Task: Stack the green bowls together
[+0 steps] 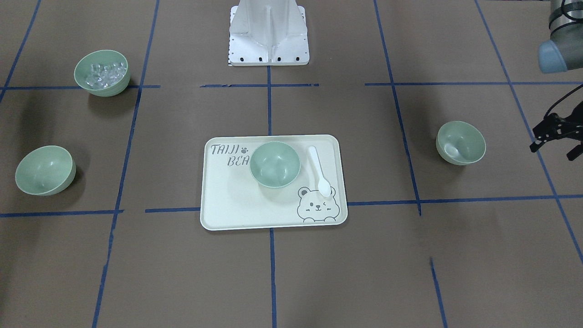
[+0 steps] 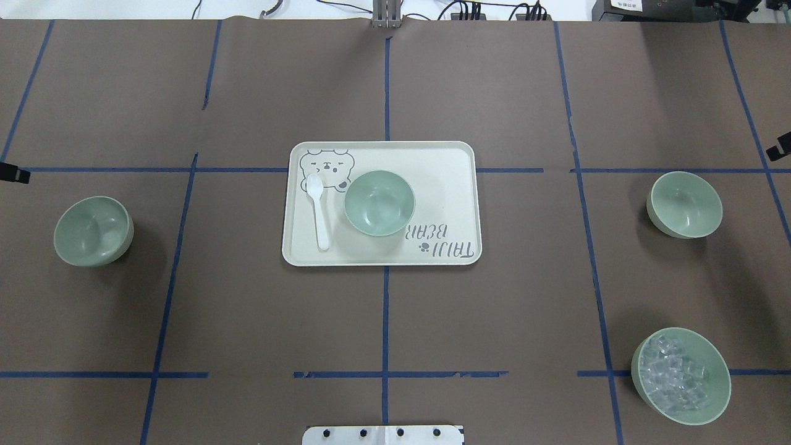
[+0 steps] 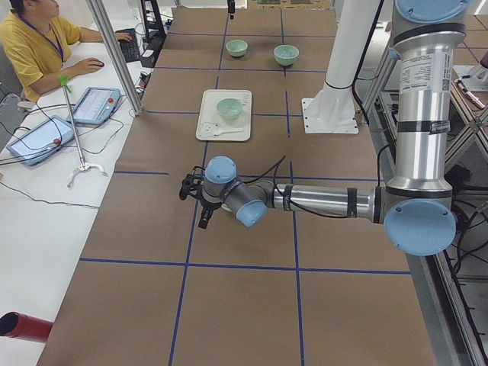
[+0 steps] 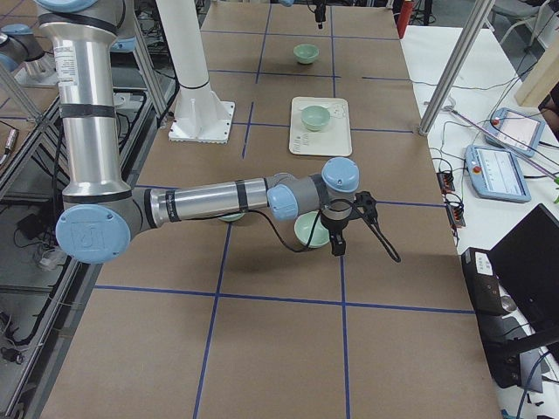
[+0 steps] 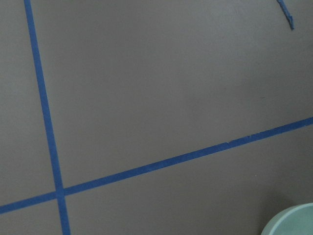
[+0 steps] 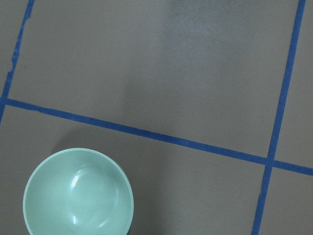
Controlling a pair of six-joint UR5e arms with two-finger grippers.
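Two tools hang over the outer ends of the table [image 2: 247, 321], and neither carries a bowl. The left tool [image 1: 553, 143] hovers just beyond the left bowl [image 1: 461, 142], whose rim only clips the corner of its wrist view. The front view shows that its jaws are spread. The right tool [image 4: 345, 225] hangs beside the right bowl [image 2: 685, 204], which its wrist camera shows whole and empty. Its jaws are spread too, as a side view shows. Each arm seems posted next to the bowl it would fetch.

The middle bowl [image 2: 379, 203] sits upright on the tray [image 2: 445, 161] beside a white spoon [image 2: 318, 210], central between the arms and so a likely base for the stack. The ice bowl [image 2: 681, 376] stands apart on the robot's right, probably to be left alone. Nothing is stacked yet.
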